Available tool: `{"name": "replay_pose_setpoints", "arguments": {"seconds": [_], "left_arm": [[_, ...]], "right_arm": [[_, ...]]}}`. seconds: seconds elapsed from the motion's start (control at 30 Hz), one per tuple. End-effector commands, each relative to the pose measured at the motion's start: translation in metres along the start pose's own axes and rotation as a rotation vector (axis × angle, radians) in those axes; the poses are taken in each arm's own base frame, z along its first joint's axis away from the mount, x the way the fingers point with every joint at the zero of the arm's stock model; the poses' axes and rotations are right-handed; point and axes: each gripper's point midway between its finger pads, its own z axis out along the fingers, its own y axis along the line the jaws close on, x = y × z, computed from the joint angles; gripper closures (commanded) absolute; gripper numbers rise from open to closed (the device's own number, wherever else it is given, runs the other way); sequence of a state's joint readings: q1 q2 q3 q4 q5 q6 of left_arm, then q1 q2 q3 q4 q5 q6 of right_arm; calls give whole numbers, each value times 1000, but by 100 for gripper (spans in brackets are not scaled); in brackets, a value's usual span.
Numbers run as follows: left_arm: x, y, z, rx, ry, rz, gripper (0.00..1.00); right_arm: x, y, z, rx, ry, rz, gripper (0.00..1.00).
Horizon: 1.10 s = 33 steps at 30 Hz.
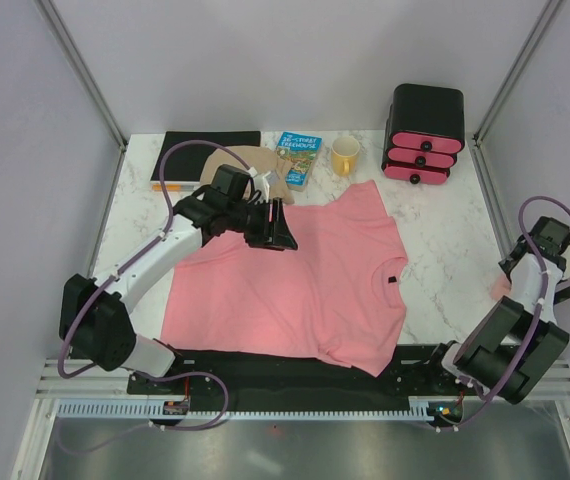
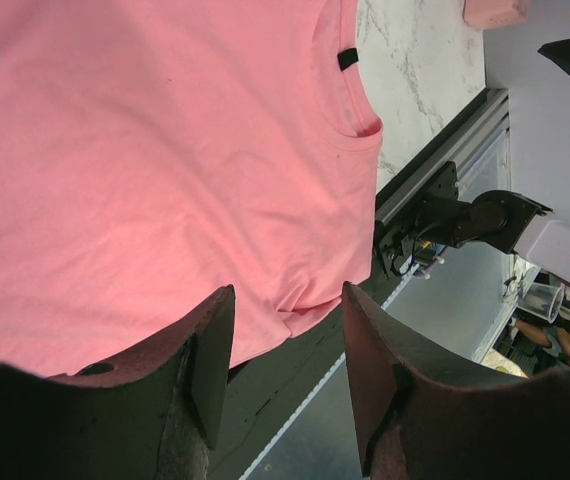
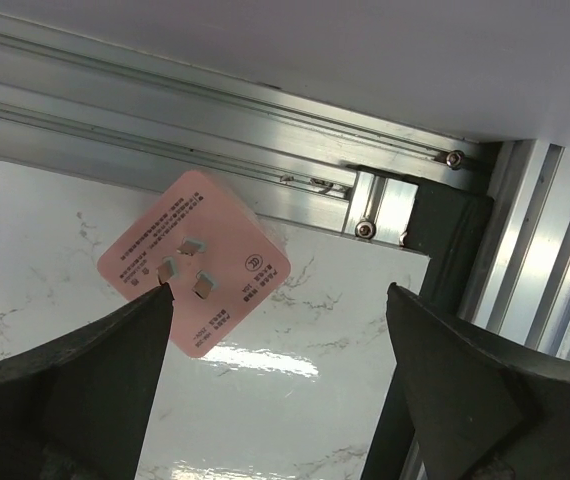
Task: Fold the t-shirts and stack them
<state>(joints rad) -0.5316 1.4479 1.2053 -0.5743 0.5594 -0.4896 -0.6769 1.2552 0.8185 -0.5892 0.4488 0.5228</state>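
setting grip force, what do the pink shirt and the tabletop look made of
Pink t-shirt: soft thin cloth, matte; it lies in shallow wrinkles. Tabletop: hard, glossy white surface with grey veins and glare; marble or a marble-look laminate, cannot tell which.

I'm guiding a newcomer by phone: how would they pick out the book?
Start at the pink t-shirt spread across the marble table. Just beyond its far edge, left of the yellow mug, lies the book. It is the only blue thing there, flat, with a printed cover.
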Motion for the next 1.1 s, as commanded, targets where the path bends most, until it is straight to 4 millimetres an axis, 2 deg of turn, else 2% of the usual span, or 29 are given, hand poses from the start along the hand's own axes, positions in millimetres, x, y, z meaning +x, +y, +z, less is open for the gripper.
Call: {"name": "replay_pose_setpoints", "arguments": {"seconds": [0.0, 0.13, 0.3, 0.43, 0.67, 0.9, 0.97, 1.07], "left_arm": [[-16, -12, -4, 40, -32, 59, 46], [-17, -12, -3, 40, -32, 55, 46], [-17, -11, -3, 36, -34, 52, 46], [-17, -10, -2, 29, -33, 44, 46], [-16, -6, 0, 16, -31, 29, 46], [-17, -5, -1, 5, -42, 23, 46], [-16, -4, -2, 1, -42, 21, 46], [-15, -3, -2, -5, -44, 20, 46]], "right_arm": [[-9, 8, 8, -11, -8, 16, 5], [4, 17, 18, -48, 55, -24, 5], [10, 41, 18, -179, 79, -6, 10], [28, 61, 21, -262, 145, -7, 13], [36, 100, 12, -351, 144, -28, 14], [32, 159, -5, -419, 114, -124, 15], [32, 168, -10, -417, 105, -135, 13], [36, 163, -12, -384, 107, -132, 12]]}}
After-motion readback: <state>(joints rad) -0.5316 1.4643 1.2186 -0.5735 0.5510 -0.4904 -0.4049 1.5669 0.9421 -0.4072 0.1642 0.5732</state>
